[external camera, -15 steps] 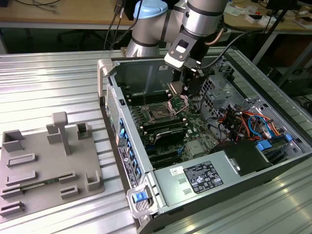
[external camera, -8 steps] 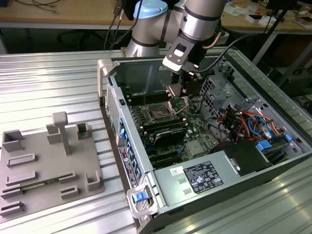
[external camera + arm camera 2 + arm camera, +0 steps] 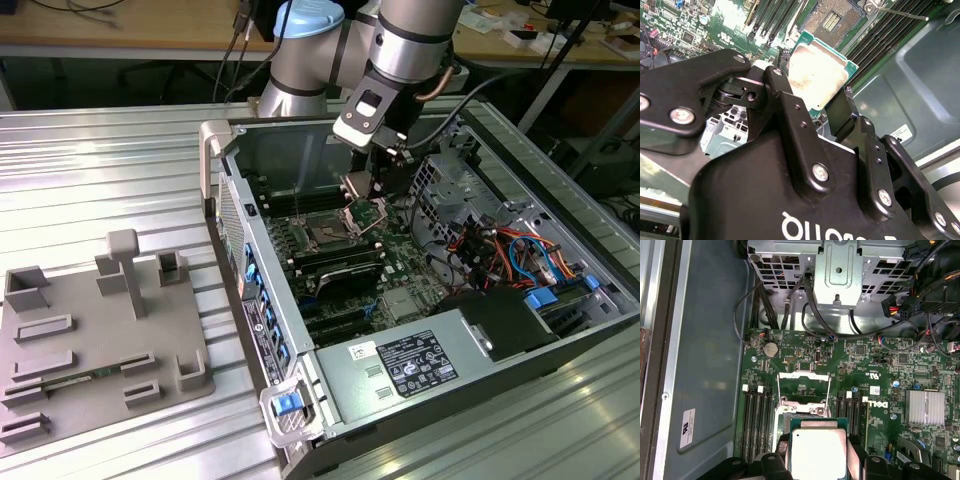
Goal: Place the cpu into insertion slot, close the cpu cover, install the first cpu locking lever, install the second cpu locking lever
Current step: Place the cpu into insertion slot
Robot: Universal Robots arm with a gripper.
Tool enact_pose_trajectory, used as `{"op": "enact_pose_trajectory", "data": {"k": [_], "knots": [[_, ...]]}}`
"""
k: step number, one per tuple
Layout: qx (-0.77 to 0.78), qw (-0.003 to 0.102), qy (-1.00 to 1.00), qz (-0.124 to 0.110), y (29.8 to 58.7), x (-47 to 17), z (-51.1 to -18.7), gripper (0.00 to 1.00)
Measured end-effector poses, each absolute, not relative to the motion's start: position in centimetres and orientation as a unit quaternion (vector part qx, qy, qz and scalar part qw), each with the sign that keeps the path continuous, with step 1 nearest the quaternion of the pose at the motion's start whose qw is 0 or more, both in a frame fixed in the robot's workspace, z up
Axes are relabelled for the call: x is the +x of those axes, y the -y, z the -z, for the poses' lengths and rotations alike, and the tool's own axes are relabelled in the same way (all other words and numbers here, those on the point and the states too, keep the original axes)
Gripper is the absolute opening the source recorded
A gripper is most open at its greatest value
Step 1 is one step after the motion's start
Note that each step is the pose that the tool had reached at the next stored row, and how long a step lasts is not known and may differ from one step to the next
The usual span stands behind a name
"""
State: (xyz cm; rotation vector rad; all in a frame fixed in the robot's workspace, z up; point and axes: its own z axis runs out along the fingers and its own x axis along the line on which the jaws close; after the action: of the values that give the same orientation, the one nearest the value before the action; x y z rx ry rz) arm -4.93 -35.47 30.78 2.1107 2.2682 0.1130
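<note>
Inside the open computer case point(image 3: 300, 150), over the green board point(image 3: 880, 370), the gripper point(image 3: 818, 467) pinches the cpu point(image 3: 818, 450) flat by opposite edges. The insertion slot point(image 3: 322, 233) waits below, seemingly toward the exterior view's left.

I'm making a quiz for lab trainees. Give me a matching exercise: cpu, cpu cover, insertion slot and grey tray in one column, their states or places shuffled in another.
Things:
1. cpu
2. cpu cover
3. insertion slot
4. grey tray

States or places:
A. empty and uncovered
B. outside the computer case
C. held between the fingers
D. swung up, open

Pairs: 1-C, 2-D, 3-A, 4-B
</note>
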Motion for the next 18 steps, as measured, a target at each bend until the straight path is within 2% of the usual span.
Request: {"op": "enact_pose_trajectory", "data": {"k": [13, 18], "knots": [[0.685, 0.022, -0.728, -0.035, 34.6, -6.8, -28.0, 0.55], [0.685, 0.029, -0.727, -0.028, 34.1, -7.2, -27.4, 0.55]]}}
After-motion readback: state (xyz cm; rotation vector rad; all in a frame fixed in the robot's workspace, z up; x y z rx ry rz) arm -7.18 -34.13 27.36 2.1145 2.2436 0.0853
